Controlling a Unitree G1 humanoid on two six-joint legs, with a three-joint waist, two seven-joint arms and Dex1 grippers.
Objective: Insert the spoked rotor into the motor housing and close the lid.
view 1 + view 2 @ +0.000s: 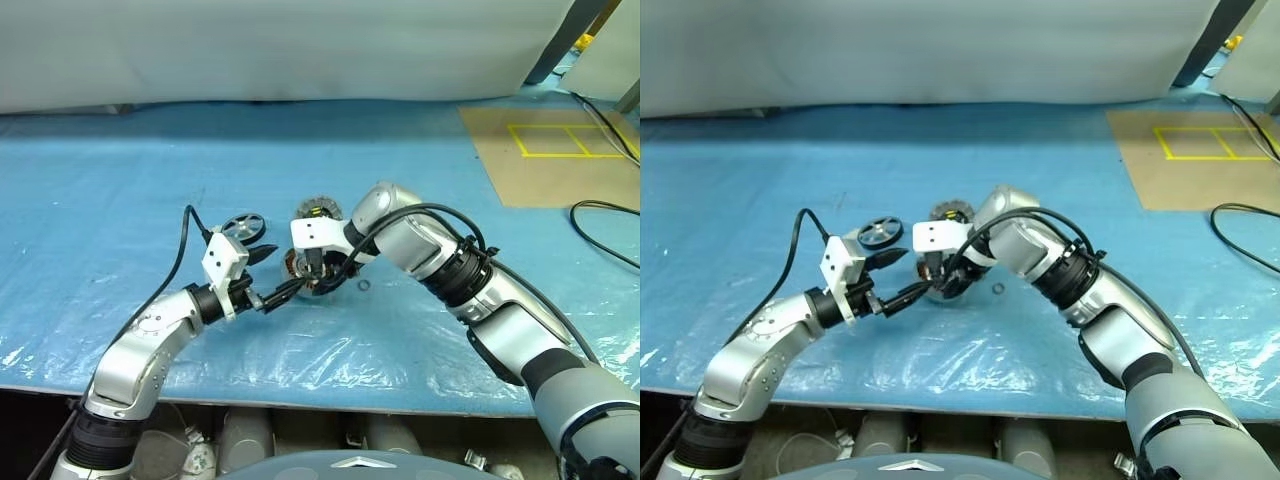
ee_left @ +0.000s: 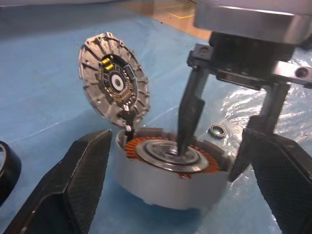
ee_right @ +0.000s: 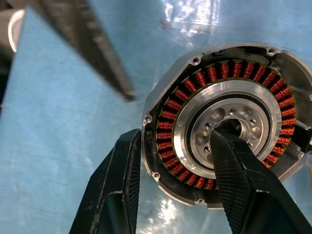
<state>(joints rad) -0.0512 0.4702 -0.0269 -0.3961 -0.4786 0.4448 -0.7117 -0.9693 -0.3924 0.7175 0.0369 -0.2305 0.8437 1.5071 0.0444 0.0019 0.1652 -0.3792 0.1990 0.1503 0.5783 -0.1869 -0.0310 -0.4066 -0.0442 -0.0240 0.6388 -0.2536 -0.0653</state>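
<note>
Your right gripper [image 3: 173, 183] straddles the housing [image 3: 229, 122] wall, one finger in the centre bore, one outside, half-open and pinching it. Your left gripper [image 2: 175, 185] stands wide open and empty beside it. Pull up crooked and the housing could tip or drag across the desk [image 1: 120, 180]. The lid [image 2: 113, 80] stands hinged open behind; the rotor [image 1: 243, 226] lies just left. Open desk all round, front edge close.
</note>
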